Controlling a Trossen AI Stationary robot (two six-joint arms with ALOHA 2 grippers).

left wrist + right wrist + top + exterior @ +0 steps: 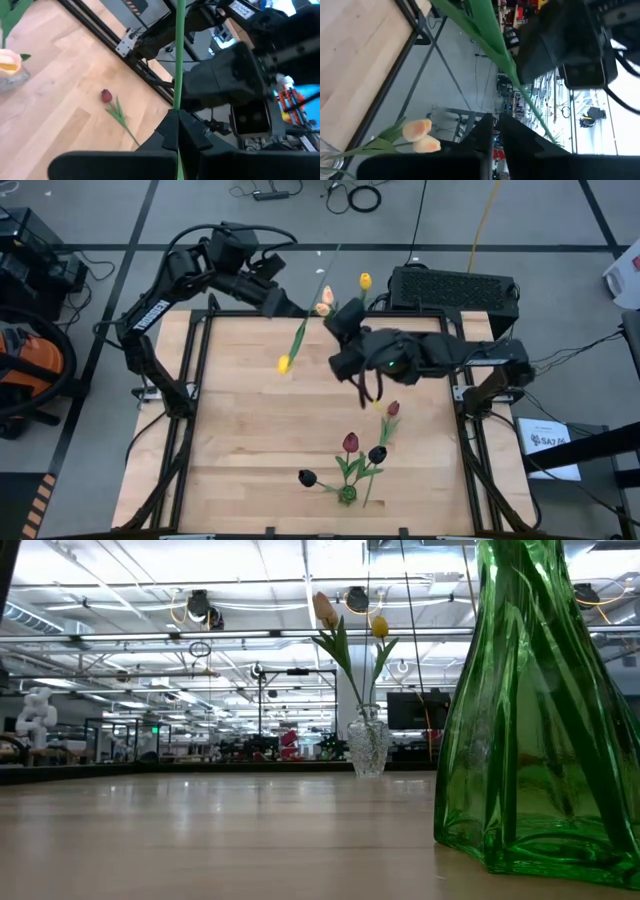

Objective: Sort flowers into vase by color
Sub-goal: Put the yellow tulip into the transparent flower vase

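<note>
Table (250,430): light wood planks. Near-edge vase (540,740): transparent green glass. Far-edge vase (368,745): clear, patterned glass. Tulip heads: yellow (283,364), pale peach (420,136), dark red (106,96), near-black (307,477). Stems: green.

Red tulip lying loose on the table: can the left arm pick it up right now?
Probably not yet: the left gripper is shut on the stem of the yellow tulip. The red tulip itself lies on bare wood with nothing over it. The right gripper hangs near that stem.

White "TROSSEN" lettering along the left arm (148,313); print on a paper sheet (547,442) too small to read
</note>
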